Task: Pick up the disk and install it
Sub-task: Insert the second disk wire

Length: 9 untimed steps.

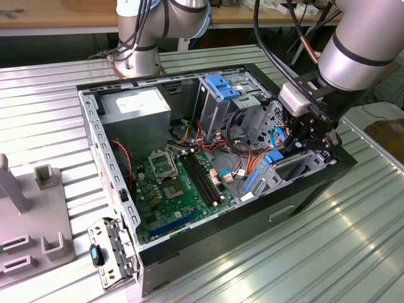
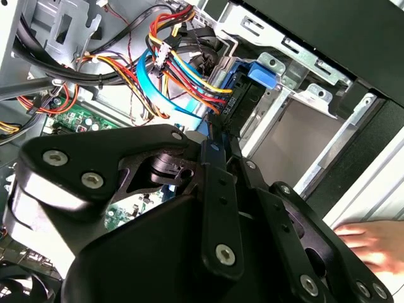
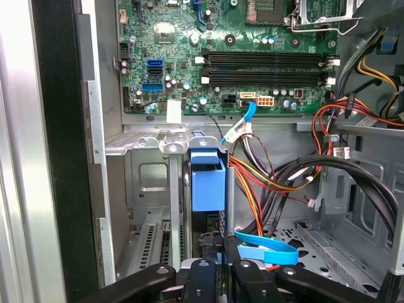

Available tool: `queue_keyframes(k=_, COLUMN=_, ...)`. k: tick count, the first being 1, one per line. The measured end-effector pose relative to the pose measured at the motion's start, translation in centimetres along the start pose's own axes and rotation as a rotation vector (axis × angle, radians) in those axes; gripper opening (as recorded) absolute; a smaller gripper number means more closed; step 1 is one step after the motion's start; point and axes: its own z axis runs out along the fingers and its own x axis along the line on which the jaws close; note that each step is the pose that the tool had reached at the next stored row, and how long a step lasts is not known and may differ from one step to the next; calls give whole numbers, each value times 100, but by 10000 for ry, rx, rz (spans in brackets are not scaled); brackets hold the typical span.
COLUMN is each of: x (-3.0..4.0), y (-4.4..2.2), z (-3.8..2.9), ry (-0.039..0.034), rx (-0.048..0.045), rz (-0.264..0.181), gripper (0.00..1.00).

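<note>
Now, end effector (image 1: 307, 140): down inside the computer case (image 1: 208, 237), pinching the disk's tail end.
Disk (image 3: 207, 183): standing on edge in the drive bay (image 3: 148, 189), 3 o'clock in the exterior view.
Risk: cables (image 3: 278, 183) crowd alongside; a tilted push could jam the rail.

Cable bundle (image 3: 278, 183) crowds the disk (image 3: 207, 183); bay (image 3: 148, 202) beside it lies open.
</note>
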Motion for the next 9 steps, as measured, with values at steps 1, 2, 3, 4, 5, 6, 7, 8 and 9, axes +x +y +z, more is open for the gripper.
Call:
queue_keyframes(k=1, x=0, y=0, z=0, ry=1, rx=0, rz=0, gripper=16)
queue_keyframes(k=2, x=0, y=1, z=4, ry=-5, rx=0, rz=1, gripper=16)
queue_keyframes(k=3, x=0, y=1, z=4, ry=-4, rx=0, rz=1, gripper=17)
queue_keyframes(k=4, x=0, y=1, z=3, ry=-1, rx=0, rz=1, gripper=23)
queue_keyframes(k=5, x=1, y=0, z=3, ry=-1, rx=1, rz=0, gripper=30)
queue_keyframes(k=6, x=0, y=1, z=4, ry=0, rx=0, rz=0, gripper=30)
queue_keyframes(k=7, x=0, y=0, z=2, ry=0, rx=0, rz=0, gripper=30)
queue_keyframes(k=8, x=-1, y=-1, z=-5, ry=2, rx=0, rz=0, gripper=30)
queue_keyframes(k=9, x=-3, y=-6, z=-38, ry=0, rx=0, rz=0, gripper=30)
